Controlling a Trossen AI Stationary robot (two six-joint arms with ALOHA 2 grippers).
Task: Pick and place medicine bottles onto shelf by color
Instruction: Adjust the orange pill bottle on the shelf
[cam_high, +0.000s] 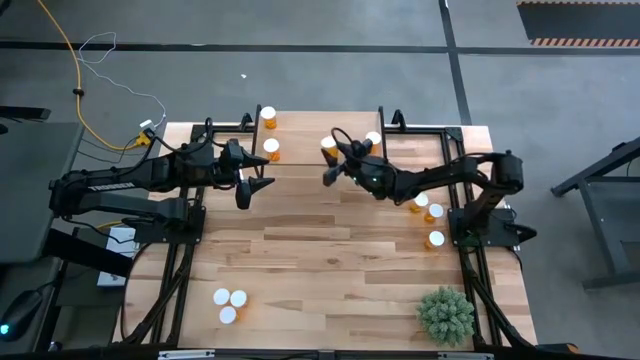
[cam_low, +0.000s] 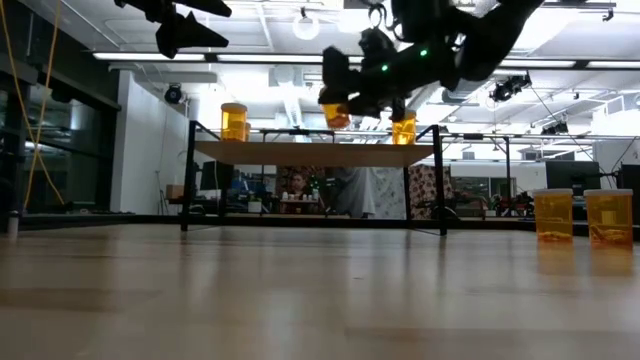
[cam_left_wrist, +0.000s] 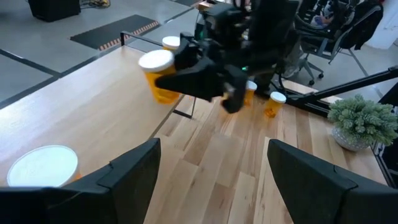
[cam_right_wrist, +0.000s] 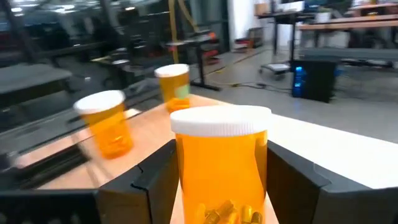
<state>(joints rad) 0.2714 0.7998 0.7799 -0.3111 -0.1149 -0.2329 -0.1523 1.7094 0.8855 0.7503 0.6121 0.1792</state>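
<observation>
A: Starting at the left, what is the left claw (cam_high: 256, 186) doing?

B: It hangs over the shelf (cam_high: 300, 150) edge with its fingers (cam_left_wrist: 127, 177) spread wide and nothing between them. Two medicine bottles (cam_high: 270, 149) stand on the shelf just beyond it, one near the far edge and one closer in.

A: And on the tabletop (cam_high: 330, 260) on that side?

B: Three white-capped bottles (cam_high: 229, 300) sit clustered well behind the left claw, near the front edge of the tabletop.

A: Moving across, the right claw (cam_high: 328, 172)?

B: It is clamped on a medicine bottle (cam_right_wrist: 221, 165), one finger on each side of the amber body, the white cap uppermost. In the low view the held bottle (cam_low: 337, 115) hangs just above the shelf board (cam_low: 315, 152), not touching it.

A: Anything beside it?

B: Another bottle (cam_high: 373, 139) stands on the shelf just next to the right claw, partly hidden by the arm. The right wrist view shows two more on the shelf (cam_right_wrist: 106, 124) ahead of the held one.

A: Further right?

B: Three bottles (cam_high: 428, 210) stand on the tabletop behind the right claw, near the right arm's base. A spiky green plant (cam_high: 446, 315) sits well apart from them at the tabletop's front right corner
</observation>
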